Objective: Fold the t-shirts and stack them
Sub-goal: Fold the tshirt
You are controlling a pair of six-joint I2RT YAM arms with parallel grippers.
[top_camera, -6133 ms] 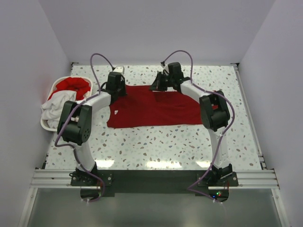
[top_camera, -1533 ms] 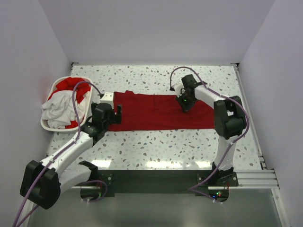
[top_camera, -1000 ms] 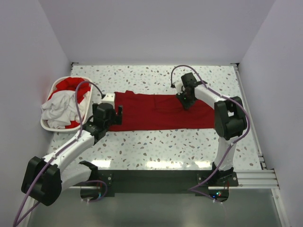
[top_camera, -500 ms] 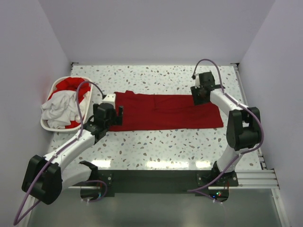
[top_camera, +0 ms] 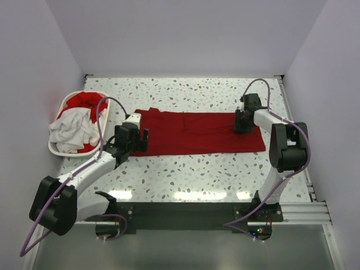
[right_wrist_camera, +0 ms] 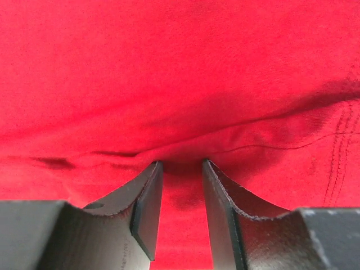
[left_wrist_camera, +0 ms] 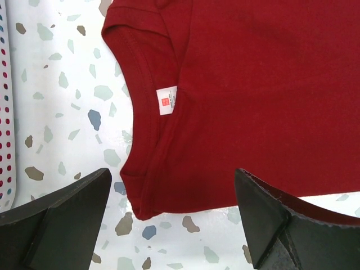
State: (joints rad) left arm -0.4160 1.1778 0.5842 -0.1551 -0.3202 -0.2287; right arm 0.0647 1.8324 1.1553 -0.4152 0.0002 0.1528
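Note:
A deep red t-shirt (top_camera: 197,132) lies on the table folded into a long strip running left to right. Its neck end with a small white label (left_wrist_camera: 167,100) points left. My left gripper (top_camera: 134,137) hovers wide open over that end's near corner (left_wrist_camera: 173,175), with nothing between the fingers. My right gripper (top_camera: 243,122) is down on the shirt's right part, its fingertips pressed into the cloth (right_wrist_camera: 181,164). The jaws stand a narrow gap apart, with a ridge of cloth (right_wrist_camera: 180,147) bunched at their tips. More t-shirts, a white one (top_camera: 67,128) and a red one (top_camera: 88,100), fill the basket.
The white plastic laundry basket (top_camera: 54,149) stands at the table's left edge, close to my left arm; its perforated wall (left_wrist_camera: 4,112) shows at the left of the left wrist view. Speckled tabletop (top_camera: 191,169) lies between the shirt and the arm bases.
My right gripper has slid rightward along the shirt from its middle to its right end. My left gripper moved toward the table's near edge, over the neck corner. The shirt now lies folded into a long strip.

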